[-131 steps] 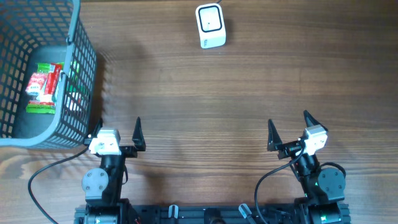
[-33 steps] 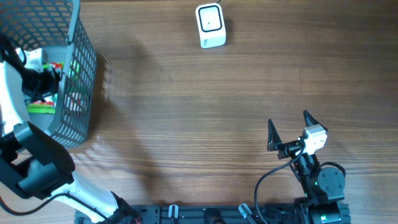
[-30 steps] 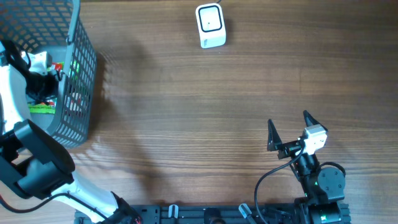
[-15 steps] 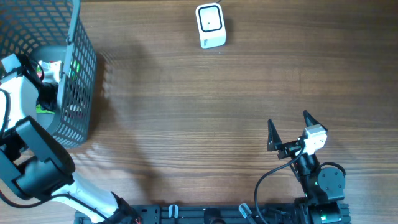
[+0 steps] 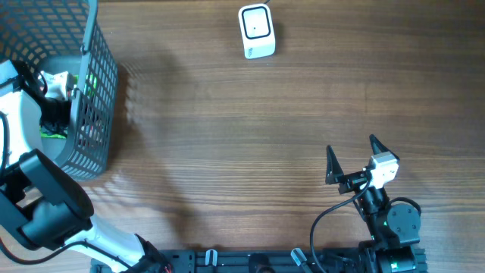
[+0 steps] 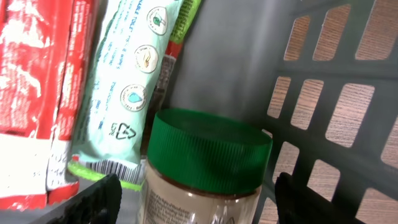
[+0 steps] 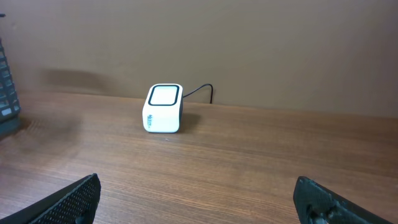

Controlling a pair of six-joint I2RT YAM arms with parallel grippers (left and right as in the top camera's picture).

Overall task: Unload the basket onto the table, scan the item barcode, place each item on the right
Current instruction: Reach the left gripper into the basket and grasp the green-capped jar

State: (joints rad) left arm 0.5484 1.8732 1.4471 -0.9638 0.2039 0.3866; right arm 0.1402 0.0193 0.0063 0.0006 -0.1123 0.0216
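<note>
At the far left, inside the grey basket (image 5: 106,83), the left gripper (image 6: 199,200) hangs low among the goods. Its 2 fingers are spread to either side of a jar (image 6: 205,155) with a green screw lid. A sliver of gap shows on each side, so the pincer is apart and not clamped. The jar lies on its side close to the mesh wall, with a pale green pouch (image 6: 134,93) and red packets (image 6: 37,74) just beside it on the left. It is probably the chosen item because its rigid round body gives the fingers 2 firm sides, where soft packs would crumple. Nothing is lifted out yet. Further right, towards the far edge of the table (image 5: 227,152), the white scanner (image 5: 256,32) sits with its window facing up, well apart from the basket, so the barcode must be carried over and turned down to it. At the right, the right gripper (image 5: 352,155) rests by its base, fingers wide apart and empty.
</note>
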